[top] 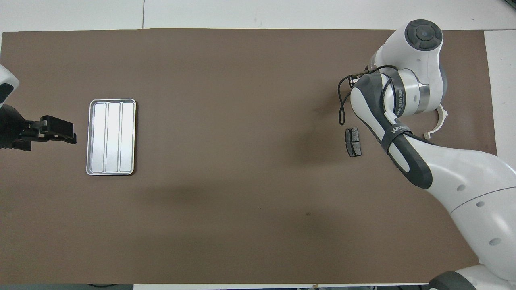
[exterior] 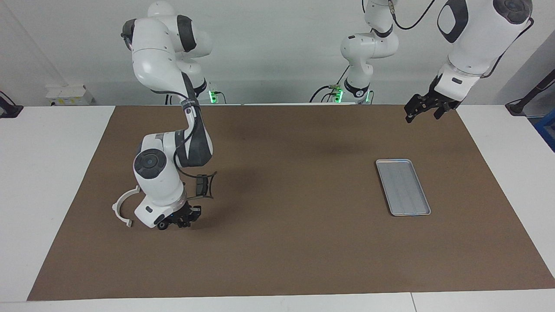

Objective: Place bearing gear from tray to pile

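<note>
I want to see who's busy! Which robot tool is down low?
The right tool, low over the mat beside the white half-ring bracket. The left tool hangs high near the tray.

brown mat (exterior: 282,242) | covers white table (exterior: 52,173) | flat

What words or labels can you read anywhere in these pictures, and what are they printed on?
Grey band around the right arm's white forearm link: printing, too blurred to read.
Dark grey strap on the right arm: white letters, perhaps starting "WAN", not readable for certain.
Flat silver ridged metal tray: no text.
</note>
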Controlling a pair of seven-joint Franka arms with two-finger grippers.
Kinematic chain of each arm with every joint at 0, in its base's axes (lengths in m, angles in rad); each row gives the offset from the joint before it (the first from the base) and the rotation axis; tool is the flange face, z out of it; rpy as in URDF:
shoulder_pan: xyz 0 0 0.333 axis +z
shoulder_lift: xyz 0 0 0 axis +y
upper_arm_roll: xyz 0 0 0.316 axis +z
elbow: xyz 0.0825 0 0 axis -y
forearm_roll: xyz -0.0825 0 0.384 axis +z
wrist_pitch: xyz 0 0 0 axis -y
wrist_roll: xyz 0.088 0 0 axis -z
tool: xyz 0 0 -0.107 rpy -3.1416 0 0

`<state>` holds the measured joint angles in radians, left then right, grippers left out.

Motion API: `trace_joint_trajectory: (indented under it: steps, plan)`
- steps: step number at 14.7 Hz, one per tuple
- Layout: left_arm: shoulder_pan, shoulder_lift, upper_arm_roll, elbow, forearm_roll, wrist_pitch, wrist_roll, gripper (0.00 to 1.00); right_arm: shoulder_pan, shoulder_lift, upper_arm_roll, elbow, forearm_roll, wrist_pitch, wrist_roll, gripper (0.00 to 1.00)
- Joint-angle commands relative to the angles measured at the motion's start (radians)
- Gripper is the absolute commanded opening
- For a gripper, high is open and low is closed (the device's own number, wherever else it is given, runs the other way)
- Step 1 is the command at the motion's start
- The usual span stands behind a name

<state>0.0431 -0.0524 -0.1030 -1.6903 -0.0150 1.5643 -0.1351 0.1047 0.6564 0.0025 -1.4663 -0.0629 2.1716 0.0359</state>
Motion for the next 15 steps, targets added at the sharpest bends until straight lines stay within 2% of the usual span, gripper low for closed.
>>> trace_joint_trajectory:
  steps: [1,3,4,5,15]
  plan:
    - [-0.006,-0.015,0.005,-0.002,0.001,-0.017,0.002,1.0,-0.008,-0.026,0.016,-0.072,-0.009,0.062,-0.013,0.0]
    - [-0.006,-0.015,0.005,-0.002,0.001,-0.017,0.002,1.0,-0.008,-0.026,0.016,-0.077,-0.008,0.063,-0.011,0.0]
    - [-0.006,-0.017,0.006,-0.002,0.001,-0.017,0.002,1.0,-0.005,-0.027,0.016,-0.077,-0.006,0.06,-0.004,0.03]
    - [-0.006,-0.017,0.005,-0.002,0.001,-0.017,0.002,1.0,-0.003,-0.027,0.016,-0.077,-0.002,0.057,-0.004,0.99]
    - [-0.006,-0.017,0.005,-0.002,0.001,-0.017,0.002,1.0,-0.025,-0.058,0.016,-0.066,-0.008,0.043,-0.011,1.0]
